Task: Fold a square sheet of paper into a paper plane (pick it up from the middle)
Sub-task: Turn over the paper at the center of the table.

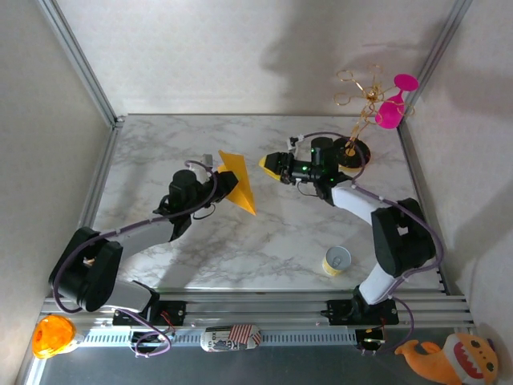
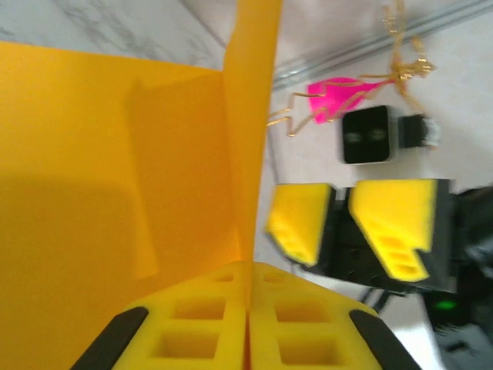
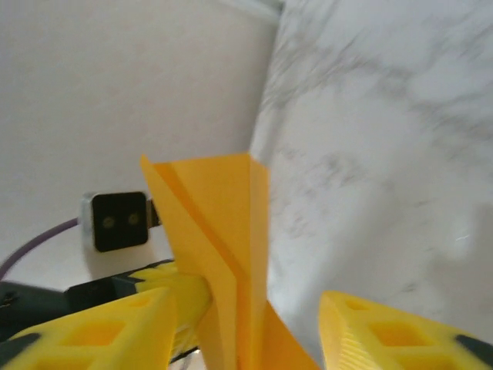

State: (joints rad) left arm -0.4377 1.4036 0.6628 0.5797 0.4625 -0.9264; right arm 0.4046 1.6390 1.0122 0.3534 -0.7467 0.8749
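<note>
The sheet of paper (image 1: pixel 240 184) is yellow-orange and folded into a pointed shape with layered creases. It stands on edge above the marble table (image 1: pixel 264 249). My left gripper (image 1: pixel 218 174) is shut on its lower edge; in the left wrist view the paper (image 2: pixel 115 169) rises from between the closed pads (image 2: pixel 208 324). My right gripper (image 1: pixel 271 165) is open just right of the paper. In the right wrist view the folded paper (image 3: pixel 223 223) stands in the gap of the open right gripper (image 3: pixel 246 339), touching neither finger (image 3: pixel 393 331). The left gripper's yellow fingers (image 3: pixel 181 297) show behind it.
A small open can (image 1: pixel 337 261) stands at the front right. A gold wire stand with pink pieces (image 1: pixel 377 100) sits at the back right on a black base (image 1: pixel 353 152). A round orange toy (image 1: pixel 52 335) and a plush (image 1: pixel 449 361) lie off the table's front.
</note>
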